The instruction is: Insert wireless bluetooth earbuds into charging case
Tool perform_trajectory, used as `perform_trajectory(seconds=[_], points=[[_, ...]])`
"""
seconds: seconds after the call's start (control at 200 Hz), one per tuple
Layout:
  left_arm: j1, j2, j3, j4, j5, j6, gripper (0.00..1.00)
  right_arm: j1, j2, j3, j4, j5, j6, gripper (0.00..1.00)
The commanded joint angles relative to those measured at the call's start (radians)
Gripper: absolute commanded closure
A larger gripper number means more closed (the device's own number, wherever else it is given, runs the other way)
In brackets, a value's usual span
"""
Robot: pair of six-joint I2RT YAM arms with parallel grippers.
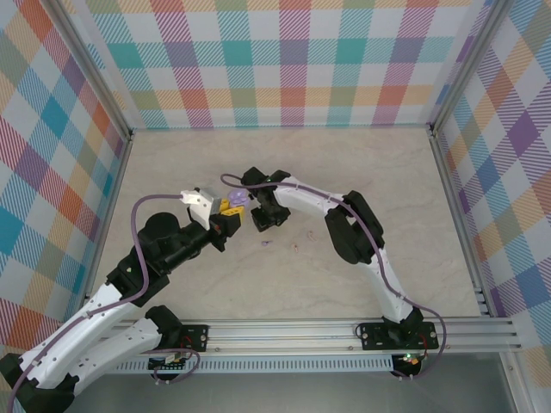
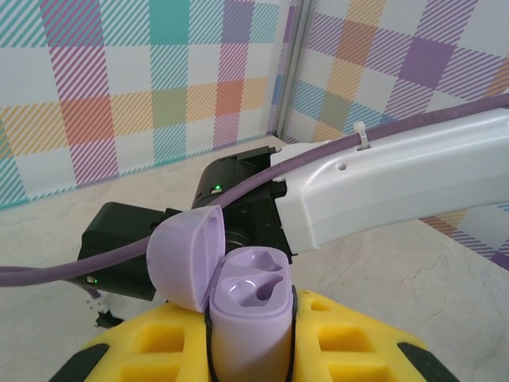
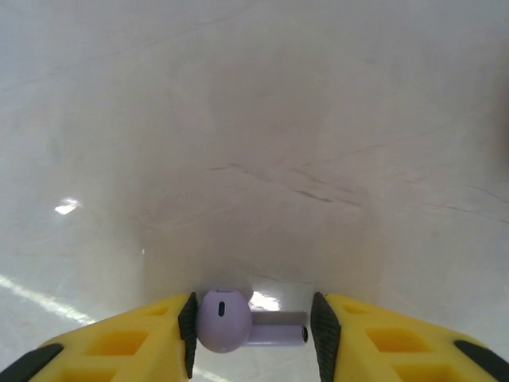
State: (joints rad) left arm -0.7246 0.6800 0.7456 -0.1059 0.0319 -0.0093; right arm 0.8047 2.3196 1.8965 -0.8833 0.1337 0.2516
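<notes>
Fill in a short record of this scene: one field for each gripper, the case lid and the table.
Left gripper: shut on the small purple plastic charging case
Case lid: open, both wells empty
Right gripper: tiny purple stemmed earbud between its fingers, grip unclear
Pale stone-patterned table: one loose purple earbud, two loose pinkish-beige earbuds

A pale beige tabletop with faint marble veining is lying inside a three-sided enclosure. Pastel checked panels are standing around it: a far panel, a left panel and a right panel. A silver left post and a right post are running down to the far corners. An aluminium rail is spanning the near edge, with a grey strip lying nearer still. A small glare spot is shining on the tabletop in the right wrist view.
</notes>
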Motion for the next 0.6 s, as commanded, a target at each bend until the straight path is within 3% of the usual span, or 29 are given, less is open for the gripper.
perform_trajectory(seconds=[0.0,0.165,0.36,0.6], points=[[-0.016,0.004,0.031,0.004,-0.001,0.009,0.91,-0.034,-0.028,-0.044,-0.033,0.048,0.074,0.57],[-0.017,0.017,0.034,0.011,0.005,0.004,0.91,-0.057,-0.057,-0.073,-0.037,0.045,0.085,0.58],[-0.016,0.030,0.033,0.020,0.014,-0.007,0.91,-0.064,-0.053,-0.065,-0.051,0.011,0.027,0.72],[-0.016,0.041,0.031,0.030,0.022,-0.015,0.91,-0.067,-0.038,-0.044,-0.078,0.039,0.036,0.77]])
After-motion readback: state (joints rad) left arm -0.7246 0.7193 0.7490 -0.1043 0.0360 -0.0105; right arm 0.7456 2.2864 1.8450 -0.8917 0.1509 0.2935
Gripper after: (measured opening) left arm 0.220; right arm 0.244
